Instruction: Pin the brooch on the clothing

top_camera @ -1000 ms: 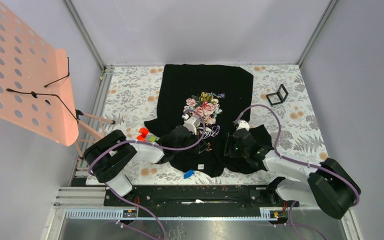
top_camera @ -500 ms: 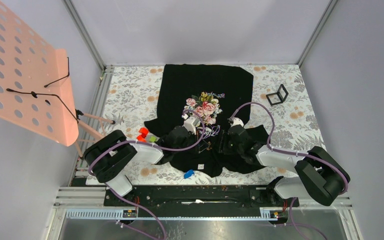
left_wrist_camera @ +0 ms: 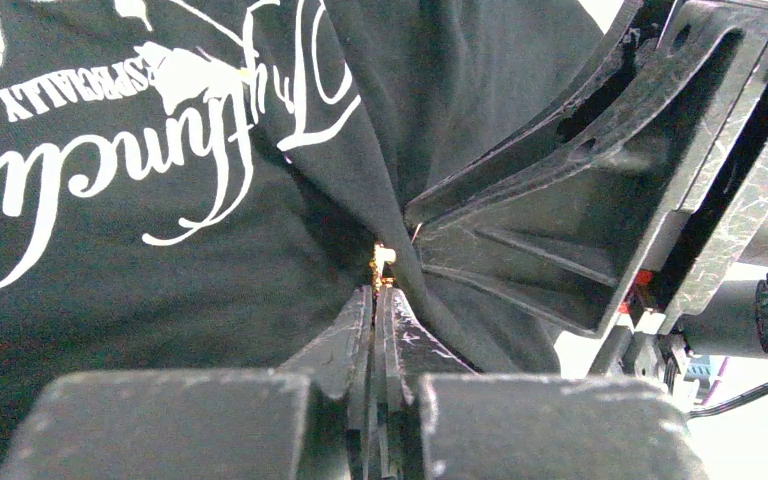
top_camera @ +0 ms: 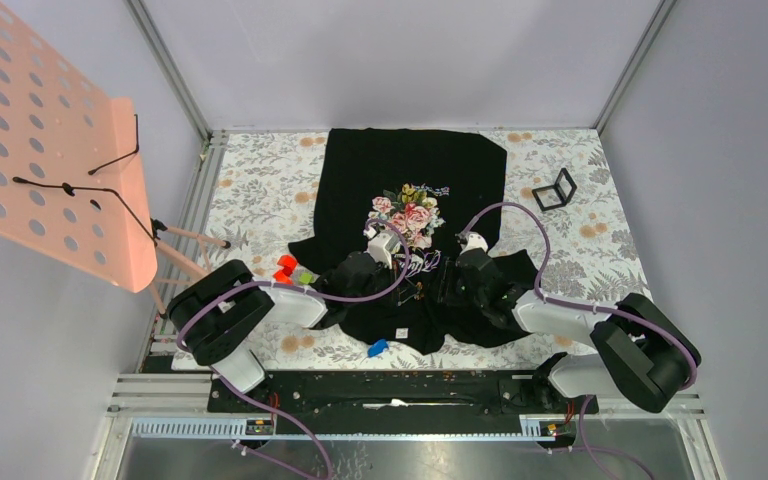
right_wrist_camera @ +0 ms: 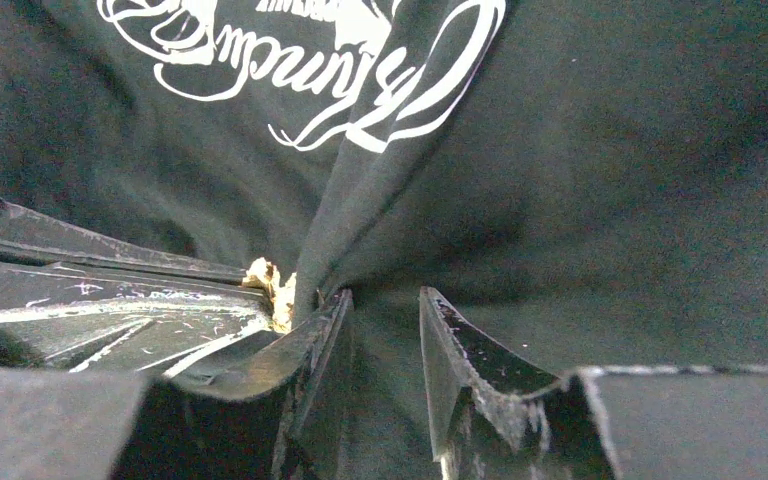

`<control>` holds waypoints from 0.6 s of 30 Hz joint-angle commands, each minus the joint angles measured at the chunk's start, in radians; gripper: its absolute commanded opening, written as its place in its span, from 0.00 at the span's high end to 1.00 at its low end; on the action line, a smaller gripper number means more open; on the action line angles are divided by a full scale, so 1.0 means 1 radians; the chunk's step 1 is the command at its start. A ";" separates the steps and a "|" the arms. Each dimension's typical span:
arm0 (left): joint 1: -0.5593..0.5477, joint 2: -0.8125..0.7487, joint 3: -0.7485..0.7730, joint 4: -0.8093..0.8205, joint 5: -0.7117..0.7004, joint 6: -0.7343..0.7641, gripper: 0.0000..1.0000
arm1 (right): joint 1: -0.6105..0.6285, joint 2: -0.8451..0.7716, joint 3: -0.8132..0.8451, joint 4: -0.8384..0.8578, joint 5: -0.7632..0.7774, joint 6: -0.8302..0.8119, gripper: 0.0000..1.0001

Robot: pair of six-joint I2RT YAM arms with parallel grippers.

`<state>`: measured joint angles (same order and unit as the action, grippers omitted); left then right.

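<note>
Two hands meet low on the front of the clothing [top_camera: 415, 165], below its script lettering. The left hand [left_wrist_camera: 375, 300] is clamped tight, the brooch [left_wrist_camera: 383, 256] pinched at its tips against a raised fold. The right hand [right_wrist_camera: 385, 318], jaws partly apart and holding nothing, sits just right of that fold, the brooch beside its nearer finger.

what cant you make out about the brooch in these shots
- The brooch: left wrist view shows only a gold speck; tips of the left gripper and a fold of the T-shirt cover the rest.
- Whether its pin pierces the cloth: hidden by that fold in both wrist views.
- Top view: brooch too small to tell.
</note>
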<state>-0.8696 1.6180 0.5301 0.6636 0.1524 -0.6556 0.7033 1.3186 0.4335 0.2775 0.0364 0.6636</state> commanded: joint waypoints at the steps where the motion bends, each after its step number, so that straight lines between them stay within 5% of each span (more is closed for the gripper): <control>1: -0.005 -0.036 -0.002 0.098 0.014 -0.003 1.00 | -0.002 0.012 0.000 0.073 0.020 -0.015 0.63; 18: -0.005 -0.026 0.047 0.037 0.008 -0.021 1.00 | 0.006 0.068 -0.019 0.221 -0.110 -0.055 0.75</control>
<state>-0.8692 1.6180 0.5354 0.6392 0.1516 -0.6617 0.7033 1.3655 0.4183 0.4061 -0.0387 0.6075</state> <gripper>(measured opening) 0.017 0.262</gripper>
